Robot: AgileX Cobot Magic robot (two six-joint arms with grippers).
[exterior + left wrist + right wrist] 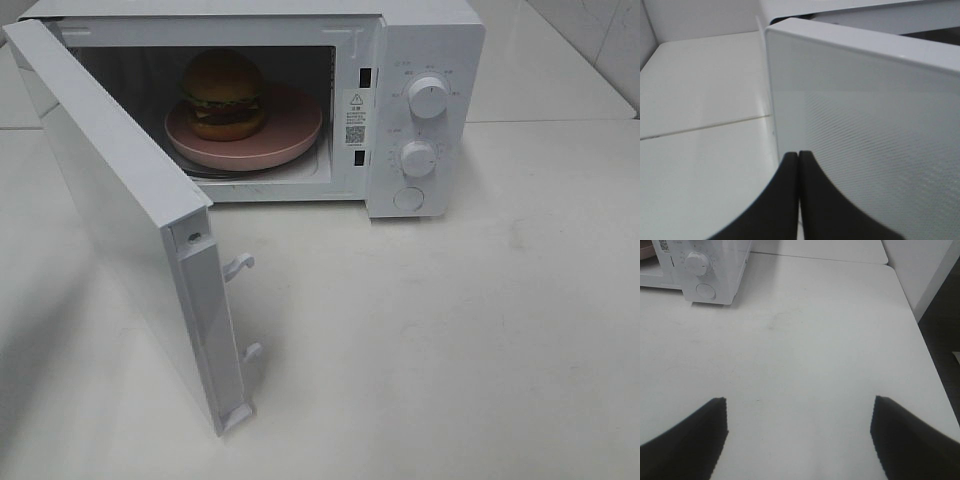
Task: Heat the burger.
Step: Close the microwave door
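The left pincer (pixel 798 165), clenched empty, hangs beside the open door (pixel 110 230) of the microwave (pixel 430 40). The right pincer (pixel 800 415) gapes wide in front of it. The burger (pixel 223 93) is inside on a pink plate (pixel 290 135); shutting the door and setting the dials (pixel 428 97) likely remain.

Table: I see a glossy white flat tabletop (pixel 480 330), its panels meeting at thin seams (pixel 705 127).
Wall: white tiles (pixel 610 40) past the far right corner.
Floor: dark strip (pixel 942 335) beside the table edge.
Light: soft and even from where I watch.
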